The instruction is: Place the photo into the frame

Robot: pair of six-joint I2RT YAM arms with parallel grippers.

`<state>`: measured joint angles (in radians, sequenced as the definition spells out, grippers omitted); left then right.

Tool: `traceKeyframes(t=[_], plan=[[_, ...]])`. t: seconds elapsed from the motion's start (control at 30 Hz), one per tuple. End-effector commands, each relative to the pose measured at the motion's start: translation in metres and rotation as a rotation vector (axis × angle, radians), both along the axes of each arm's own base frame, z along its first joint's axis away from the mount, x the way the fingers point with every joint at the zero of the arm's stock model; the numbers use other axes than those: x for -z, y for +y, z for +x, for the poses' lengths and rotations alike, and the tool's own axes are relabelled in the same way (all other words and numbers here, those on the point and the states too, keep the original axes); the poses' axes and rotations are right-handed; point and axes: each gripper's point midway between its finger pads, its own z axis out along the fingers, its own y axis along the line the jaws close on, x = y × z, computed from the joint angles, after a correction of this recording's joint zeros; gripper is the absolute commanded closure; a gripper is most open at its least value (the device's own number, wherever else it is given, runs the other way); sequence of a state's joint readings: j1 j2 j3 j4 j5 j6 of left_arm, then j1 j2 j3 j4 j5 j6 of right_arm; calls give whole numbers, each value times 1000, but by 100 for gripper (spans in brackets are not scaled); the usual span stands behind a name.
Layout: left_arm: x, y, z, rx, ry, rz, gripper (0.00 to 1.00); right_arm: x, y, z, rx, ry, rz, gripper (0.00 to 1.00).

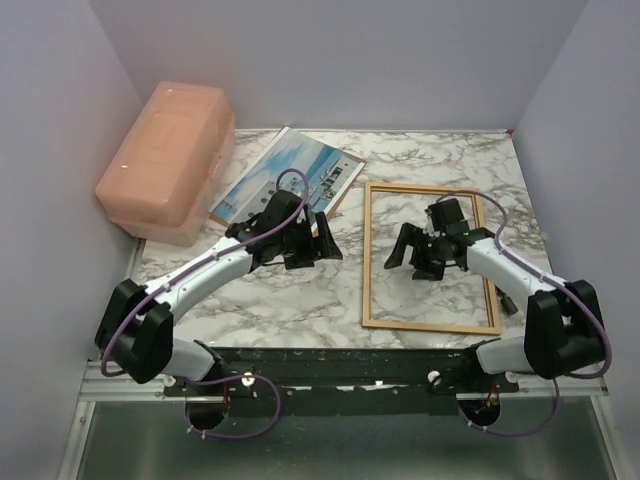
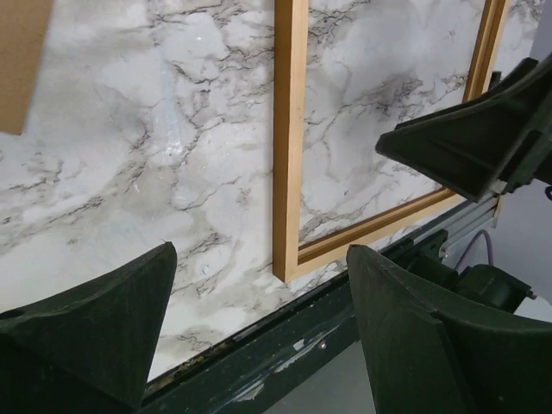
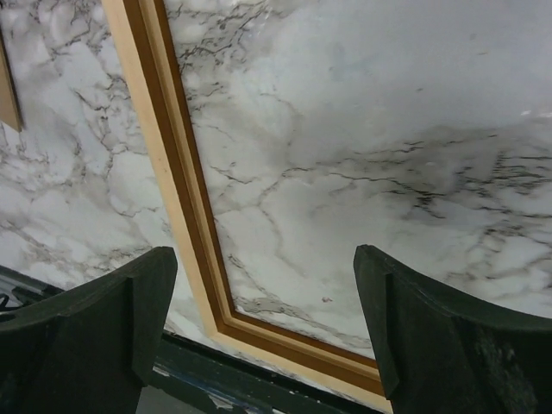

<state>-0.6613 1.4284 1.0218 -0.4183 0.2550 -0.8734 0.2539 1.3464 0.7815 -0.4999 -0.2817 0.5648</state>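
Note:
The photo (image 1: 288,176), a print of a white building against blue, lies flat at the back of the table, left of centre. The orange-brown wooden frame (image 1: 367,255) lies flat on the right half with bare marble inside it. My left gripper (image 1: 312,256) hovers open and empty between the photo and the frame. Its wrist view shows the frame's left rail (image 2: 291,129) ahead of its open fingers (image 2: 129,302). My right gripper (image 1: 408,262) is open and empty over the frame's inside. Its wrist view looks down on the frame's near left corner (image 3: 185,224).
A pink plastic box (image 1: 165,160) stands at the back left beside the photo. A brown backing board (image 1: 343,183) shows under the photo's right edge, and its corner (image 2: 21,60) is in the left wrist view. Marble table (image 1: 290,300), dark front rail (image 1: 330,365), grey walls around.

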Motion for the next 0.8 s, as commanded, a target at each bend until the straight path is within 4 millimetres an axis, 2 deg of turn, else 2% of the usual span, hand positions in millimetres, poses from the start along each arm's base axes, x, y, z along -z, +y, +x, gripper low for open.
traceKeyframes(t=[0.0, 0.17, 0.3, 0.43, 0.53, 0.67, 0.77], plan=[[-32, 8, 1, -21, -116, -151, 17, 11, 29, 5, -37, 0, -13, 11], [-64, 37, -3, -94, -248, -170, 16, 24, 64, 0, -110, 21, -52, 17], [-97, 57, -13, -138, -363, -194, 10, 34, 84, -5, -140, 31, -75, 23], [-115, 71, -20, -164, -421, -198, 8, 54, 86, -10, -136, 60, -157, 33], [-119, 78, -24, -175, -436, -182, 8, 65, 82, -13, -133, 80, -224, 39], [-121, 85, -25, -189, -445, -156, 8, 70, 82, -21, -136, 102, -237, 52], [-120, 88, -25, -193, -441, -129, 8, 71, 80, -29, -123, 124, -233, 58]])
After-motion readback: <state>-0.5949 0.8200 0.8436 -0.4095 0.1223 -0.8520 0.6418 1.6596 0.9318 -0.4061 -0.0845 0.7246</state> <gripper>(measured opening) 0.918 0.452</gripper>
